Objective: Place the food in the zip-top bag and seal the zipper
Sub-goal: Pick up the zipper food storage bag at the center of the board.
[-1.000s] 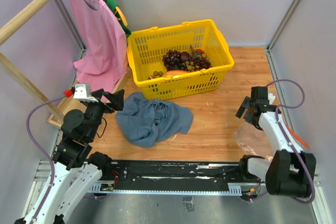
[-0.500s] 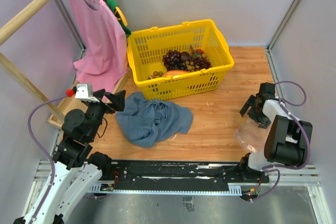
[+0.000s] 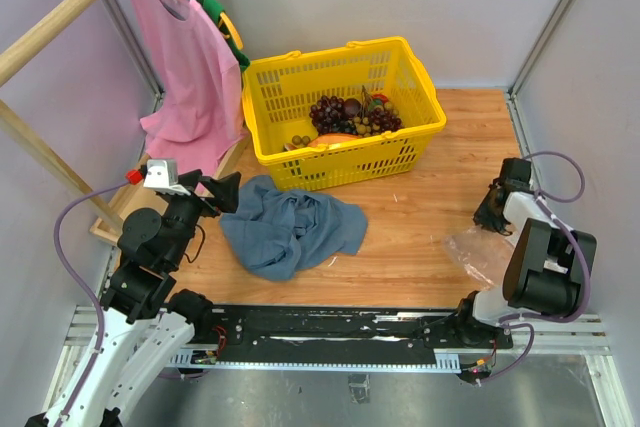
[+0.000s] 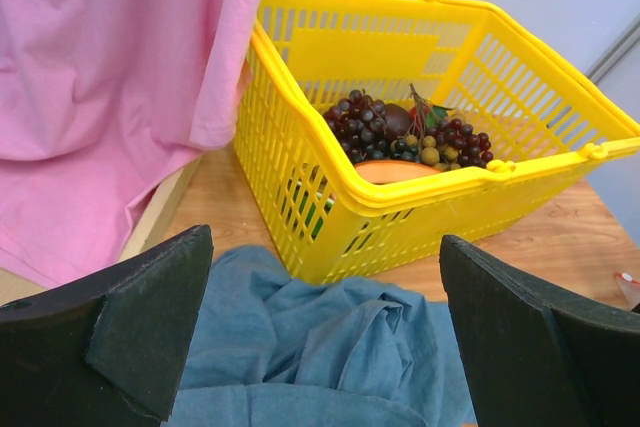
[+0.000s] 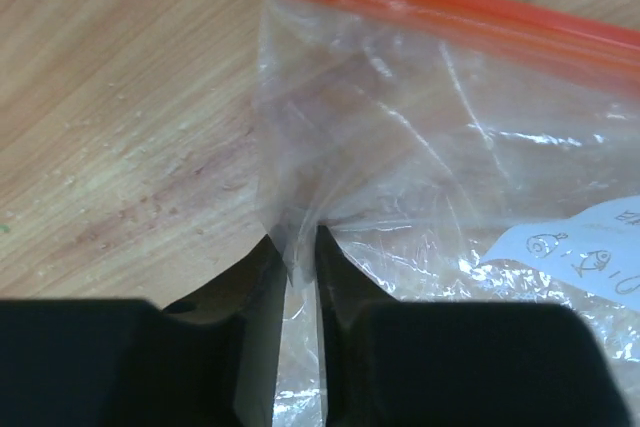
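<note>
The zip-top bag [image 5: 430,147] lies flat on the wooden floor at the right, clear and crinkly, with its orange-red zipper [image 5: 480,17] along the far edge and a white label [image 5: 570,257]. My right gripper [image 5: 296,247] is shut on a pinched fold of the bag's edge; in the top view it [image 3: 492,219] sits low at the bag [image 3: 478,255]. The food is in the yellow basket [image 3: 345,162]: dark purple grapes [image 3: 330,112] [image 4: 360,125] and an orange-red wedge [image 3: 335,138] [image 4: 405,171]. My left gripper [image 3: 225,192] [image 4: 325,247] hovers open over the cloth, facing the basket.
A crumpled blue-grey cloth [image 3: 290,227] [image 4: 330,347] lies in front of the basket. A pink garment [image 3: 185,67] hangs from a wooden rack at the left. Greenish grapes [image 4: 432,152] and a dark round fruit share the basket. Walls close in on both sides.
My right gripper dropped down to the bag's edge and closed from wide open onto the plastic. The left arm stayed where it was.
</note>
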Available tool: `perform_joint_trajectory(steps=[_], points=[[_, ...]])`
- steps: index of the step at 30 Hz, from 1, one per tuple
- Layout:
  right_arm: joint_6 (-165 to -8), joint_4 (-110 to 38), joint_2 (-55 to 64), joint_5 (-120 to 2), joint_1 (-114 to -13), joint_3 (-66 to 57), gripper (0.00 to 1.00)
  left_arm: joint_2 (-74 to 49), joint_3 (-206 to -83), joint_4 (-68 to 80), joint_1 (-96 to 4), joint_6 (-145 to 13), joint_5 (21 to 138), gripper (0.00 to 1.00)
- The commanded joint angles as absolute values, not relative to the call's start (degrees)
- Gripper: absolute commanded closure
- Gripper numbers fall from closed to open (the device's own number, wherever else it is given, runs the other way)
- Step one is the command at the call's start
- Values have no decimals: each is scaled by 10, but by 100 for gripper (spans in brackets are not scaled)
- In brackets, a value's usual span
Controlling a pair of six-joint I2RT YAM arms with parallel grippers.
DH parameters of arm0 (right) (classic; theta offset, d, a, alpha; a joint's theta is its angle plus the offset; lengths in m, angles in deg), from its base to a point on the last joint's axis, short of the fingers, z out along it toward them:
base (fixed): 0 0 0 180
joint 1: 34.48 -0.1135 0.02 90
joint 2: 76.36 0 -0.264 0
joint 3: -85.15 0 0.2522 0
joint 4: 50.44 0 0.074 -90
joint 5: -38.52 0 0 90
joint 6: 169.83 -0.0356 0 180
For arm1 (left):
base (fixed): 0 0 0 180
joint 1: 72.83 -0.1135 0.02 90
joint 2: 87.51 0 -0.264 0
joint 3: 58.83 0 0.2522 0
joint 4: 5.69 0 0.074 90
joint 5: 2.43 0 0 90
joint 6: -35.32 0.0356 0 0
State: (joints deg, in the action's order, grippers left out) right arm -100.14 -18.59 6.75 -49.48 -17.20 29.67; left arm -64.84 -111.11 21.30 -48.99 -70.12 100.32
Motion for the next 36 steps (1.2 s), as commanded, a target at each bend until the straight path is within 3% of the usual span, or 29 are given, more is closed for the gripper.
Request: perform_joint_trajectory(steps=[1,5,18,31,36], points=[[-988,-146,63,-523,-203,322,89,-645,-1106,191,-486,-694,995,1],[-981,-122,21,-512,-262,305,99,-639,-1109,192,-486,-699,987,1],[-914,-66,-161,-503,-482,269,99,-571,-1186,244,-486,-747,857,1],[-840,-161,-362,-501,-727,341,99,-450,-1226,240,-478,-862,646,5],[-806,-198,-387,-484,-817,355,99,-413,-1224,217,-396,-898,690,5]])
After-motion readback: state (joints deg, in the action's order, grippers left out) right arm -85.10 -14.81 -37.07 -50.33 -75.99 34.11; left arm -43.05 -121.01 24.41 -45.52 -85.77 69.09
